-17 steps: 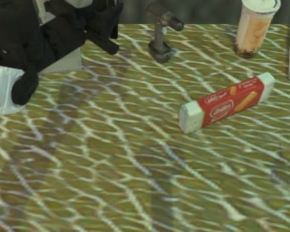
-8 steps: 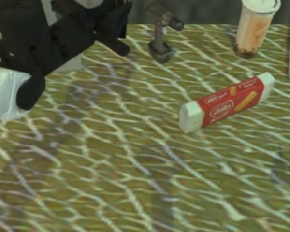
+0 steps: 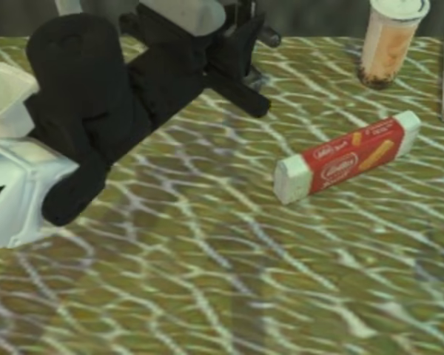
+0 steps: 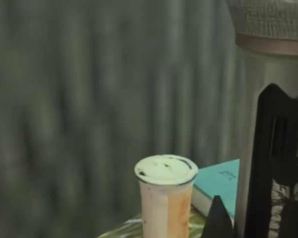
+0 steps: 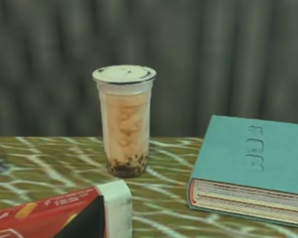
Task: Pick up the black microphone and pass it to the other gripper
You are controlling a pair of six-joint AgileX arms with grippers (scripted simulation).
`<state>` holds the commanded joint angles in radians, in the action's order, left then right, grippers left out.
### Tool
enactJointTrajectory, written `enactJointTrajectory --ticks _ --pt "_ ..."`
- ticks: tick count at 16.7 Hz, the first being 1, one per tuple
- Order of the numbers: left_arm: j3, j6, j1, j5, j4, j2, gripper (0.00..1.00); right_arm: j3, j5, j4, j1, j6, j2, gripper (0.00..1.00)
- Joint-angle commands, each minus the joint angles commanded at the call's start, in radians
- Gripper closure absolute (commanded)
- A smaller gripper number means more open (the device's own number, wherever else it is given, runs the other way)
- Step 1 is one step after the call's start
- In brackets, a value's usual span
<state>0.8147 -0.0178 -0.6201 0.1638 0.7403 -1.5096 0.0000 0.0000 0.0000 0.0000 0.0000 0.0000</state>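
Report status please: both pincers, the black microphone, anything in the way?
Left pincer shut on slim black microphone with grey mesh head, held up. Right pincer outside top view, near red biscuit pack. Nothing seen blocking.

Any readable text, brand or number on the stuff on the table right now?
Red biscuit pack: white script logo in an oval, too blurred to read.
Teal book: embossed marks on the cover, not legible.
Drink cup: no label visible.
Nothing reads clearly.

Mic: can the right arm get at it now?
Probably not yet: the mic sits in the left pincer; the right arm is outside the top view, and its camera shows no mic.
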Motion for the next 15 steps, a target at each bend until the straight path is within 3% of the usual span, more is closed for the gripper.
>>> enactJointTrajectory --ticks 12,15 --pt "-0.005 0.0 -0.014 -0.014 -0.004 0.013 1.0 0.001 0.0 0.001 0.001 0.0 0.001 0.0" --pt "-0.005 0.0 -0.014 -0.014 -0.004 0.013 1.0 0.038 -0.003 0.027 0.044 -0.001 0.067 0.0"
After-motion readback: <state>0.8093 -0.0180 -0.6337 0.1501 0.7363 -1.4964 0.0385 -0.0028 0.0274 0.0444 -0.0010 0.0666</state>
